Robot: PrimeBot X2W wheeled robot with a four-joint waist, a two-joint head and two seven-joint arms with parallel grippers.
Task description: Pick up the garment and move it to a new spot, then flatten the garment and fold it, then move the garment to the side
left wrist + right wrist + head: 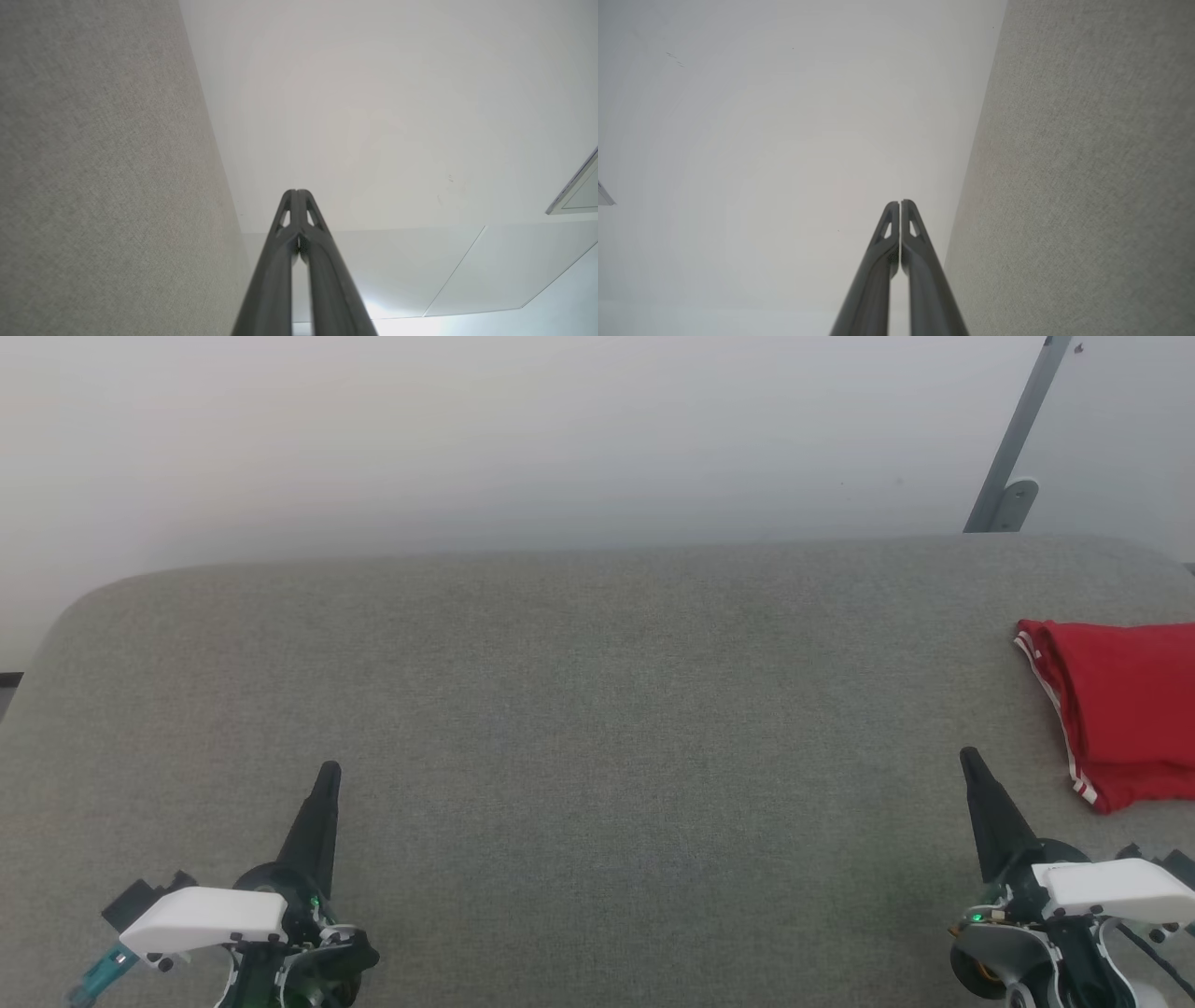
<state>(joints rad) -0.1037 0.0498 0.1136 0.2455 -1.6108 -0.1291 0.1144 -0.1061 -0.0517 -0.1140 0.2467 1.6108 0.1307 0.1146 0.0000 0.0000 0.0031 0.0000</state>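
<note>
Head view: a grey, cloth-covered bench [597,709] with rounded far corners runs across the picture, and a plain white wall [467,439] rises behind it. The garment [1125,705] lies on the bench at the far right, partly cut off by the picture's edge. It is a folded red bundle with the plain red side up, and red-and-white striped trim runs down the edge that faces the middle of the bench. The left pincer [329,773] sits at the lower left with its dark fingers pressed together into a single point, holding nothing. It is well apart from the garment. The right pincer [969,758] sits at the lower right, likewise closed to a point and empty. Its tip is near the garment's trimmed edge but not touching it. A grey metal strut [1016,448] leans against the wall at the upper right, just behind the bench's far edge.

Left wrist view: the two dark fingers meet at their tips with nothing between them. The grey cloth of the bench fills the left part of the picture and the white wall the rest. The corner of a pale frame [575,189] shows at the right edge.

Right wrist view: the two fingers lie flat against each other, gripping nothing. The bench cloth is on the right and the white wall on the left.
</note>
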